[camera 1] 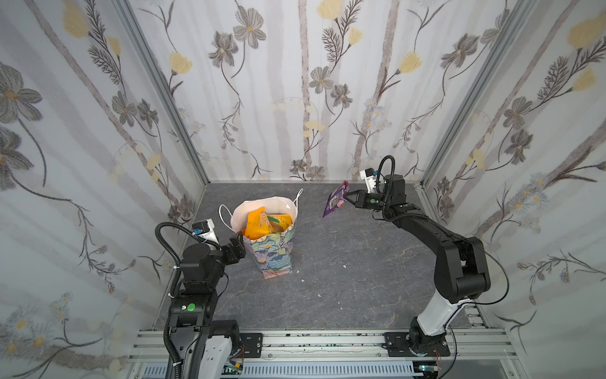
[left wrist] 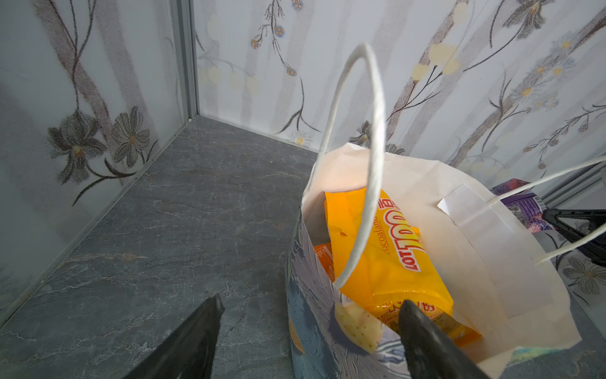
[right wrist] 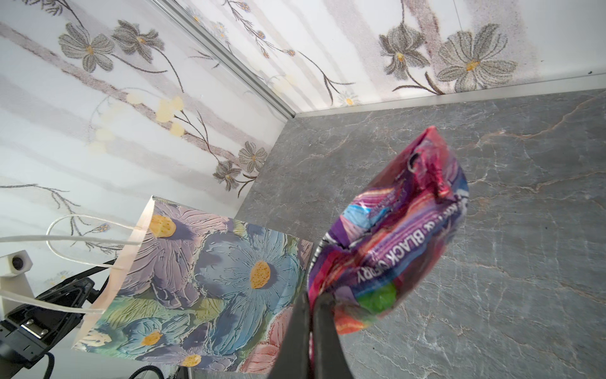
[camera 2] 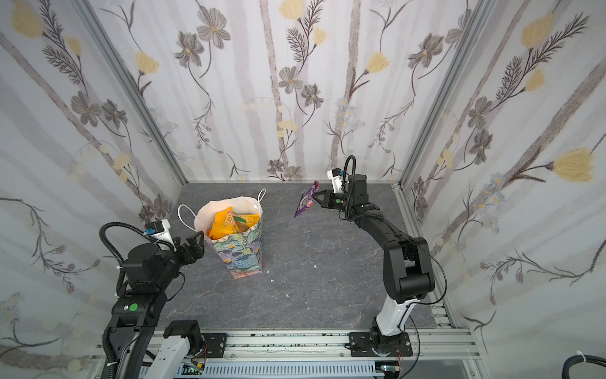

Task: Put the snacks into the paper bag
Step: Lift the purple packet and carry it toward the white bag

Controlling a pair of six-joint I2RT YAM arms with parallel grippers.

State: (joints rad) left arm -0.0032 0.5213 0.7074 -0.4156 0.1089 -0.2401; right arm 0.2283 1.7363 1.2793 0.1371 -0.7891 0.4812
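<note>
The floral paper bag (camera 1: 275, 252) (camera 2: 242, 256) stands upright left of the table's middle, mouth open. Inside it an orange snack packet (camera 1: 257, 224) (left wrist: 377, 249) leans beside a yellow one (camera 1: 278, 220). My left gripper (camera 1: 241, 238) (left wrist: 311, 303) is open at the bag's left rim. Both fingers are outside the bag. My right gripper (camera 1: 344, 197) (right wrist: 313, 297) is shut on the edge of a purple snack packet (camera 1: 335, 200) (right wrist: 393, 236), held in the air to the right of the bag (right wrist: 213, 262).
White cord handles (camera 1: 224, 213) (left wrist: 370, 131) stick up from the bag's rim. Small white crumbs (camera 1: 344, 265) lie on the grey table. Flowered walls close in the back and both sides, and a metal rail (camera 1: 311, 341) runs along the front.
</note>
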